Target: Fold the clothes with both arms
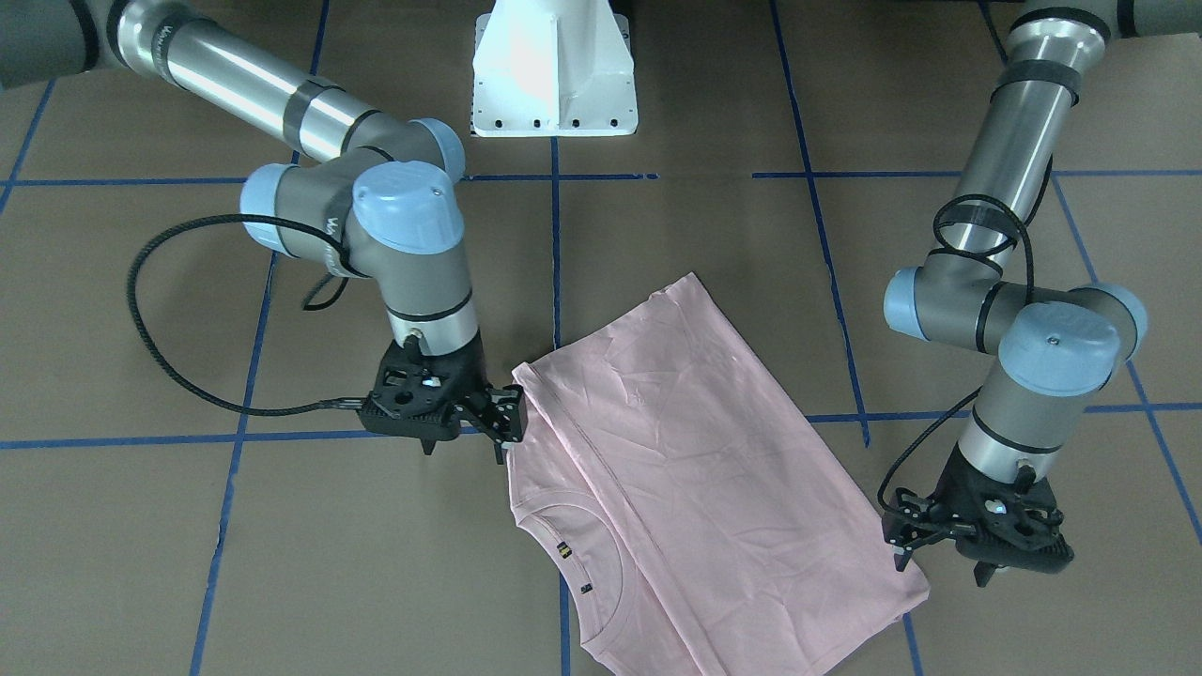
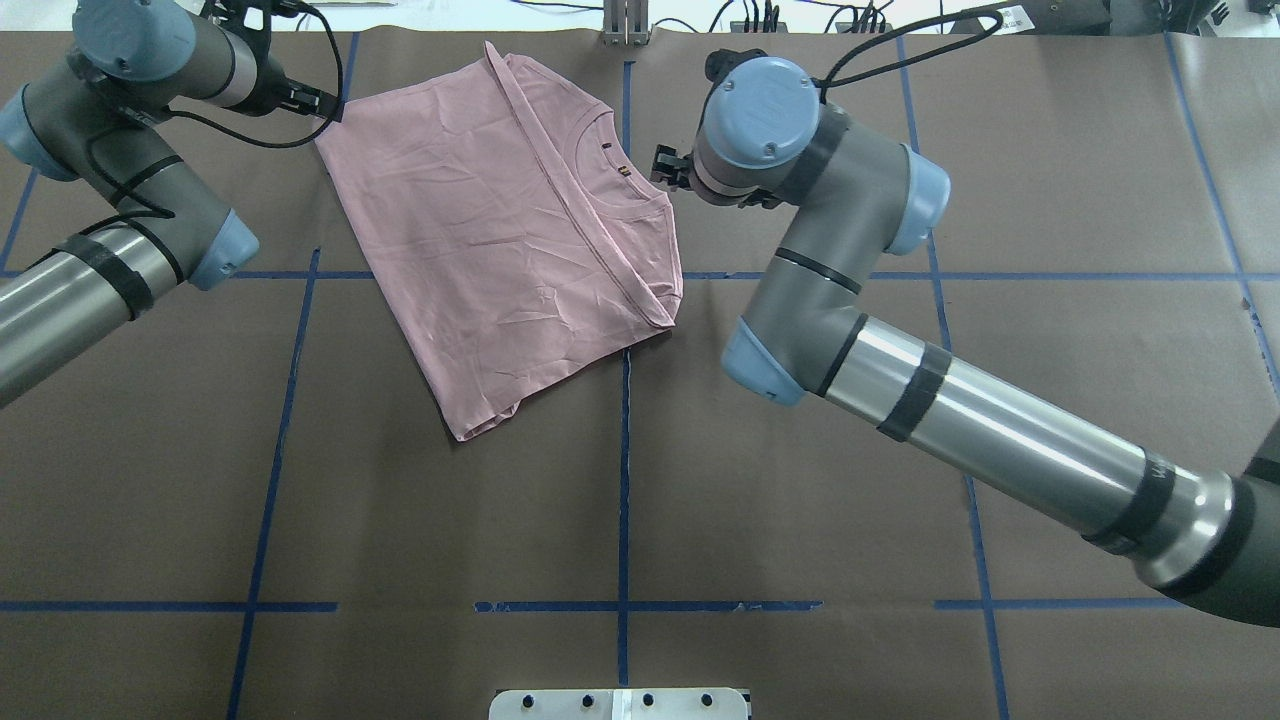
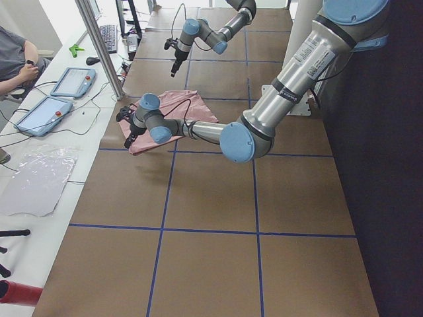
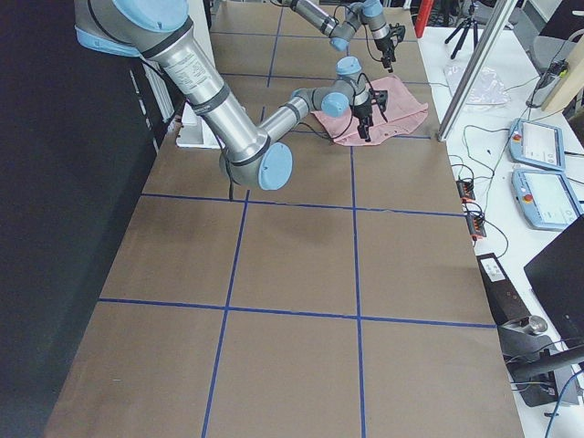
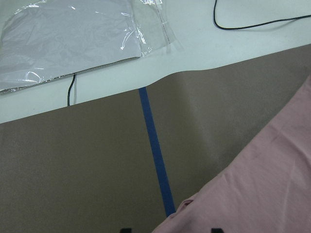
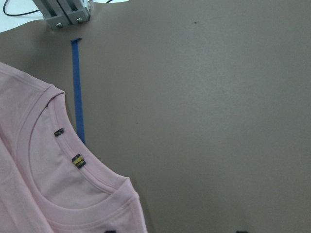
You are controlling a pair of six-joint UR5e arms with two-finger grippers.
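The pale pink T-shirt lies folded and flat on the brown table, collar towards the far edge. Its print is hidden. My left gripper is open and empty, low beside the shirt's far-left corner. In the left wrist view that corner lies by the gripper. My right gripper is open and empty, just off the shirt's right edge near the collar. The right gripper also shows in the overhead view.
The white pedestal base stands at the robot's side of the table. Blue tape lines grid the brown surface. A metal post stands at the far edge. A plastic sheet, tablets and cables lie on the white side table beyond.
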